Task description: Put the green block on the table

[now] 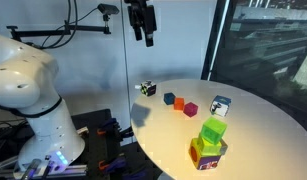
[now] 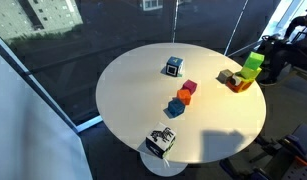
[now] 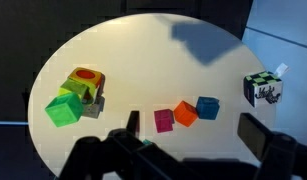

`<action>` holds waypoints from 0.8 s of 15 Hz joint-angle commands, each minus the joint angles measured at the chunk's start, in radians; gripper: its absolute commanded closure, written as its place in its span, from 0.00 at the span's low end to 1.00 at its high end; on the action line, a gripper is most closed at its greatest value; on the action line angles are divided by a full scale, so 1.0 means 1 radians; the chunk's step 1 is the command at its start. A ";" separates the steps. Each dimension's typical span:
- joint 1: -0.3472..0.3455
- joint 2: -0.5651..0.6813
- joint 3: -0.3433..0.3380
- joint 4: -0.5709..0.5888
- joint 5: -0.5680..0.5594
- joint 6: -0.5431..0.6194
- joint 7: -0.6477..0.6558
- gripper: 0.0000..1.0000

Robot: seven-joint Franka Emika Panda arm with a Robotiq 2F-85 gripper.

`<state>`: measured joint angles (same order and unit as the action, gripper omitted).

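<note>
The green block [image 1: 214,131] rests on a yellow-green block on top of a larger multicoloured cube [image 1: 206,153] near the edge of the round white table [image 1: 258,125]. It also shows in an exterior view [image 2: 253,62] and in the wrist view [image 3: 63,109], at the left. My gripper [image 1: 141,25] hangs high above the table's far side, well away from the green block. In the wrist view the gripper [image 3: 196,132] is open and empty, with its fingers framing the small blocks far below.
A blue block [image 1: 169,99], an orange block [image 1: 179,103] and a magenta block [image 1: 191,109] lie in a row mid-table. A black-and-white patterned cube [image 1: 146,89] sits near one edge. A white cube with blue marks [image 1: 220,105] stands behind the stack.
</note>
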<state>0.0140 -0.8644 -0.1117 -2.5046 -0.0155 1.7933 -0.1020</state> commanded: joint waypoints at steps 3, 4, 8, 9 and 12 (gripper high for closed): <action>-0.032 0.132 0.011 0.139 0.013 -0.024 0.047 0.00; -0.037 0.161 0.010 0.168 0.012 -0.034 0.054 0.00; -0.063 0.283 0.006 0.288 0.006 -0.071 0.083 0.00; -0.071 0.313 0.004 0.317 0.005 -0.084 0.091 0.00; -0.090 0.410 -0.004 0.399 0.003 -0.108 0.093 0.00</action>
<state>-0.0553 -0.5640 -0.1121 -2.2219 -0.0155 1.7450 -0.0228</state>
